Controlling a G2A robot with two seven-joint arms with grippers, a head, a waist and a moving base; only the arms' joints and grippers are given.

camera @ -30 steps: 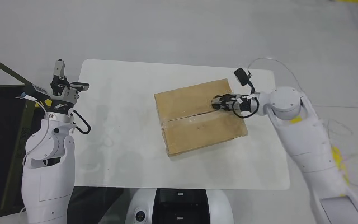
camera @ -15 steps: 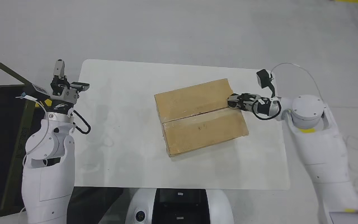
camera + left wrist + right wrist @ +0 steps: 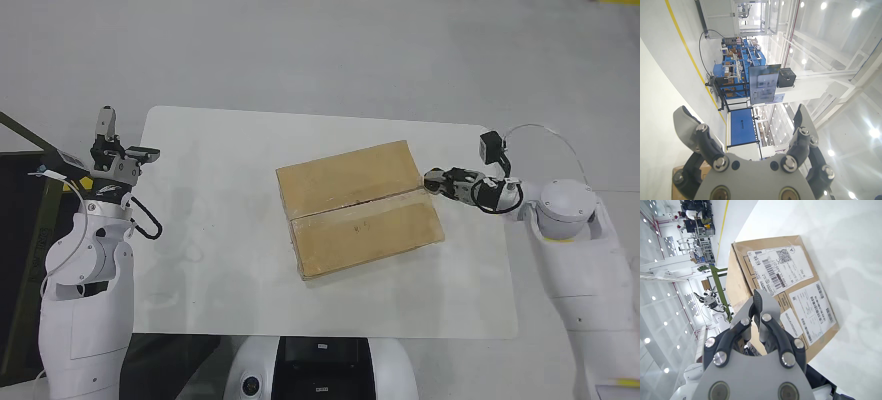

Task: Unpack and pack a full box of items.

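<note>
Right claw pinched shut just beside the closed cardboard box's right edge, left claw wide, far left: unbraced box may skid across the bench.

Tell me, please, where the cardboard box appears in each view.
Top view: cardboard box at centre, right gripper by its right edge.
Left wrist view: brown corner behind the left gripper; cannot tell if it's the box.
Right wrist view: centre, labels showing, behind the right gripper.
Shared landmark: left gripper, beyond the box there.
</note>
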